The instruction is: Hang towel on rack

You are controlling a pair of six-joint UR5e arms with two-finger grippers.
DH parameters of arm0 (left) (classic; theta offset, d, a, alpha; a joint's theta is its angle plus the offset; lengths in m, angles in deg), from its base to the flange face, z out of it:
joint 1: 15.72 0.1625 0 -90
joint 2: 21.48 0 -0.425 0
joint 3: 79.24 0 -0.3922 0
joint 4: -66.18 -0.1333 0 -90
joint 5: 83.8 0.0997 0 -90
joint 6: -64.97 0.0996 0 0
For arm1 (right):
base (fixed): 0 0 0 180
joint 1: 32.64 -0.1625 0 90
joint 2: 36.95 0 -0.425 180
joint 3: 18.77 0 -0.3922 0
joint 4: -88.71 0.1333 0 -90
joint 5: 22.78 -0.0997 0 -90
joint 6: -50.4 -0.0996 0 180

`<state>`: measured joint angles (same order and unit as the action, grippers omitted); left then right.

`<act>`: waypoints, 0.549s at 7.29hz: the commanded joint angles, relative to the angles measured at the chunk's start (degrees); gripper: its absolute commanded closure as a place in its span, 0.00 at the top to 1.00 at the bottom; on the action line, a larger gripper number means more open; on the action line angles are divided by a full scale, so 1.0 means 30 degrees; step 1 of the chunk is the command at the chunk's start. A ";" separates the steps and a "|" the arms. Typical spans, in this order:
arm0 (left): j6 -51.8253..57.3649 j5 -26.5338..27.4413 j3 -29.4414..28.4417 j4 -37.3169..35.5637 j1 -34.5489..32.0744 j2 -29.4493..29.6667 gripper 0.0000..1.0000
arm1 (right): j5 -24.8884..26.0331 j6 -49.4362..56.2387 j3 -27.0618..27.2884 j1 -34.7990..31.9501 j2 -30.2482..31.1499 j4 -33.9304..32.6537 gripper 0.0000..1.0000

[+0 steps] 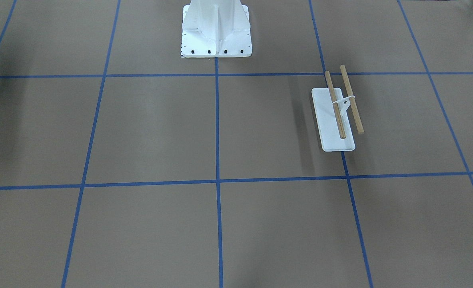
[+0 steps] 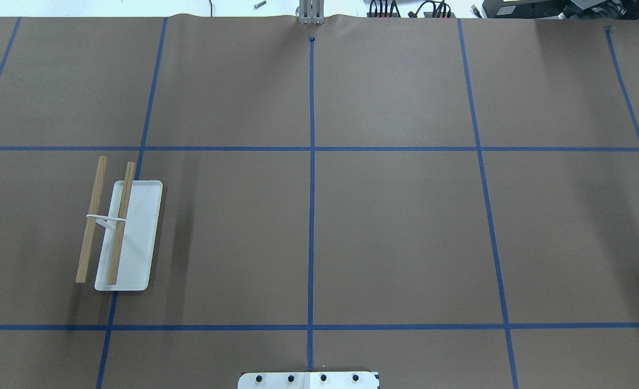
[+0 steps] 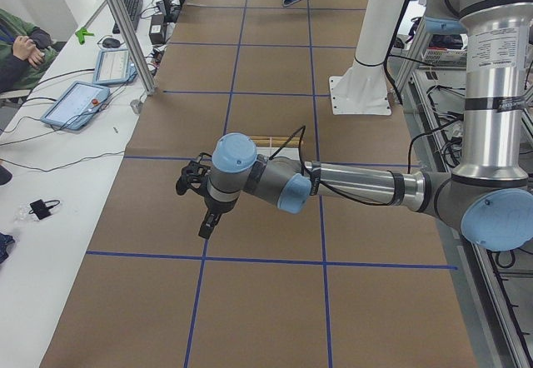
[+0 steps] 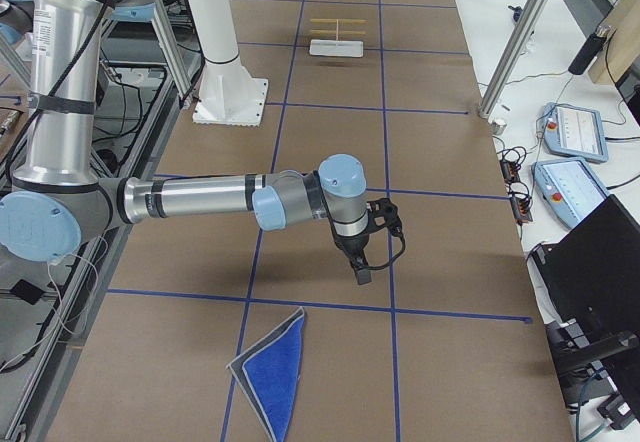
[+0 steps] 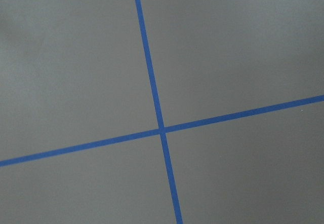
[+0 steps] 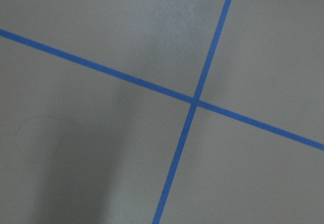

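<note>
The rack (image 2: pixel 135 237) is stood on the left half of the brown table (image 2: pixel 395 232); the towel (image 4: pixel 272 377) is laid well apart from it, near the right end. The towel is seen as royal blue, pale-edged, folded into a rough triangle. The left gripper (image 3: pixel 204 231) and right gripper (image 4: pixel 362 270) are held pointing down over the table on outstretched arms; whether either is parted or closed cannot be told.

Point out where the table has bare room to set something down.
The squares between the rack and the pedestal, and the whole centre, lie bare. Past the right end effector, the towel takes the table's end. Only the rack's square is crowded, with the left end effector hanging nearby.
</note>
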<state>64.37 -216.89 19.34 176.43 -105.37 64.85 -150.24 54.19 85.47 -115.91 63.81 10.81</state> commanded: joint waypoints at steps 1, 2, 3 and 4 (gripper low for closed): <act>-0.0032 0.0009 -0.0019 0.1650 0.0000 -0.0736 0.99 | 0.0037 0.0024 -0.0030 0.1558 0.2232 0.1790 1.00; -0.0033 0.0009 -0.0019 0.2065 0.0000 -0.0943 0.99 | 0.0211 0.0054 -0.0089 0.1826 0.3548 0.3104 1.00; -0.0033 0.0009 -0.0048 0.2156 0.0000 -0.0945 0.99 | 0.0677 0.0141 -0.0524 0.2148 0.4141 0.4132 1.00; -0.0033 0.0009 -0.0048 0.2157 0.0000 -0.0945 0.99 | 0.1581 0.0142 -0.1254 0.2673 0.4263 0.4751 1.00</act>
<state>64.28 -216.86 19.23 182.50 -105.37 62.17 -148.10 54.50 83.85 -109.65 75.00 21.92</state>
